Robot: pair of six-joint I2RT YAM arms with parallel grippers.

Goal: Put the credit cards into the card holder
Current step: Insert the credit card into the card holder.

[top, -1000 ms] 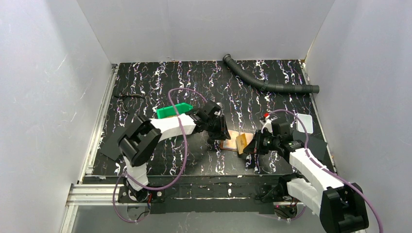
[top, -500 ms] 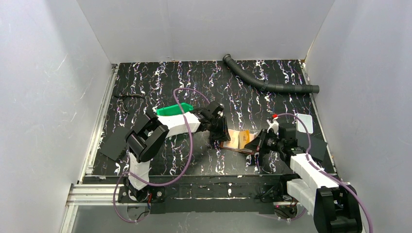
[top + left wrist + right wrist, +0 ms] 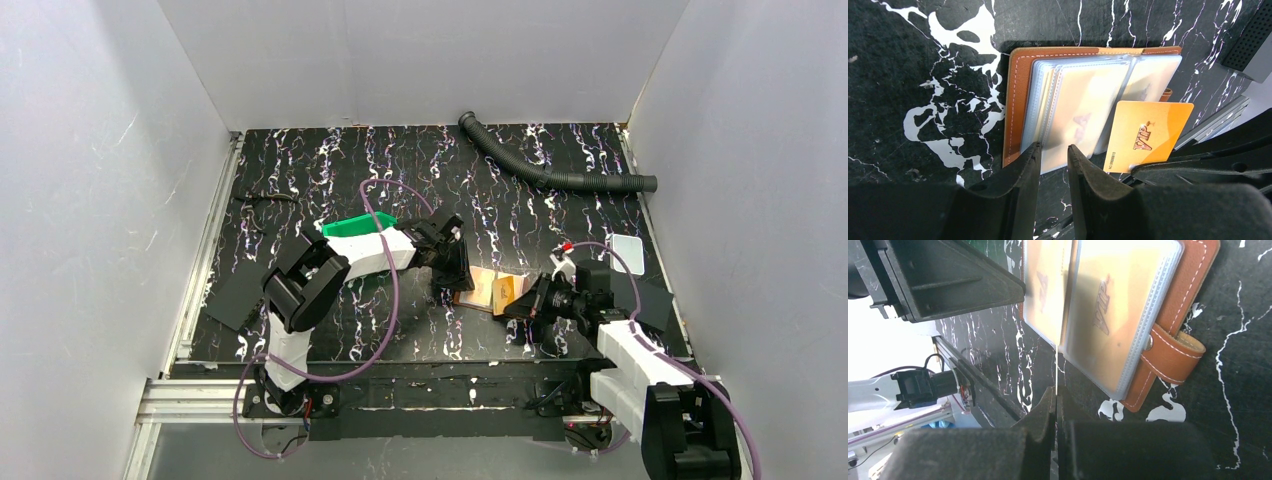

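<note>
The right gripper clamps an orange credit card at the card holder's edge. The left gripper hovers there, narrowly apart. The right wrist has since drawn back slightly.

"VIP" in coppery letters, that's what I read on the orange card. There's a tiny number line under it, too small for me to make out. On my right wrist view, "VIP" again, on a card behind the wallet's clear sleeve.
</note>
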